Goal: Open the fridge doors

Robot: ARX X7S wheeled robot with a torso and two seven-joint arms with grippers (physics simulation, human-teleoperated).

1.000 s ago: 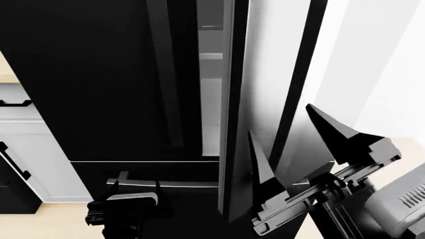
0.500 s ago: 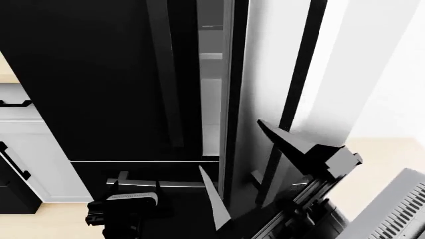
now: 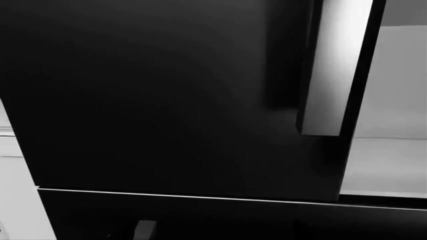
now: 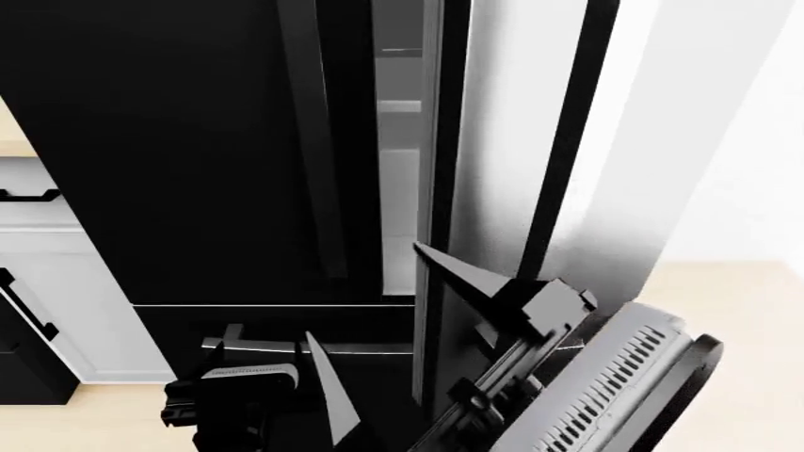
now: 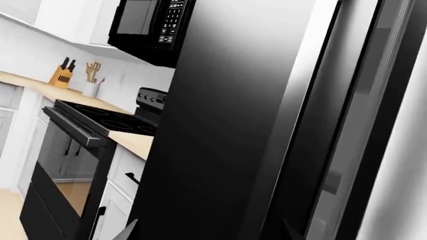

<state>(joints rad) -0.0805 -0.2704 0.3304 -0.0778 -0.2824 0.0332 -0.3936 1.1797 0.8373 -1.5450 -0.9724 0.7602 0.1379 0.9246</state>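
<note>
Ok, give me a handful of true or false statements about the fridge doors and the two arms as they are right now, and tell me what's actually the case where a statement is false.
1. The right fridge door is swung ajar, with a gap showing the white interior. True.
2. The left fridge door is wide open. False: it sits closed, its black front facing the camera.
3. The right gripper has its jaws spread apart. True.
4. The right gripper is clamped on the left door's handle. False: it holds nothing and sits low by the right door's edge.
5. The left gripper is low, in front of the freezer drawer. True.
6. A microwave hangs above the stove. True.
</note>
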